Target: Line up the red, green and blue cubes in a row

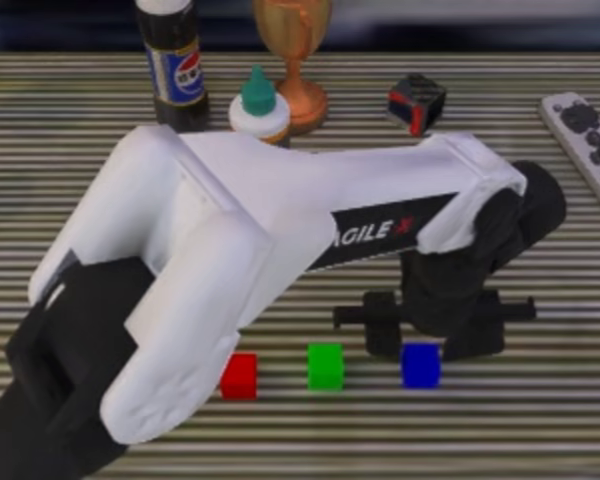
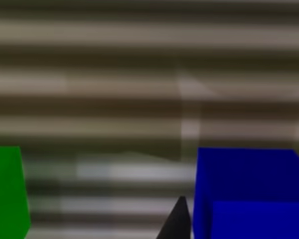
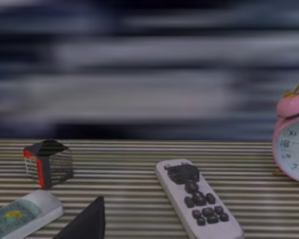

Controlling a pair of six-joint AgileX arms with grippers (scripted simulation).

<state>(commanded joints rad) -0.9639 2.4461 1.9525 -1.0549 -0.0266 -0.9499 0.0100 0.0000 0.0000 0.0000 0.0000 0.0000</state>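
reaching across the striped bench (image 1: 540,420) from the top view's left, the white left arm's gripper (image 1: 432,322) hovers over the small matte deep blue cube (image 1: 420,365), its black fingers spread only a little wider than the cube and holding nothing. the blue cube sits at the right end of a row near the bench's front edge, the small matte bright green cube (image 1: 325,365) between it and the small matte bright red cube (image 1: 239,376), with gaps between all three. the row looks about finished, so the step in hand is probably the release. to do it well, the fingers should lift straight up, staying spread, so that neither pad nudges the blue cube out of line. the right gripper's fingers cannot be judged; its wrist view faces the bench's far right.

counted: three small cubes, one larger black cube with red patches (image 1: 416,103), two remotes, one pink alarm clock (image 3: 292,138), one cola bottle (image 1: 173,62), one green-capped glue bottle (image 1: 259,106), one bronze trophy (image 1: 295,55).
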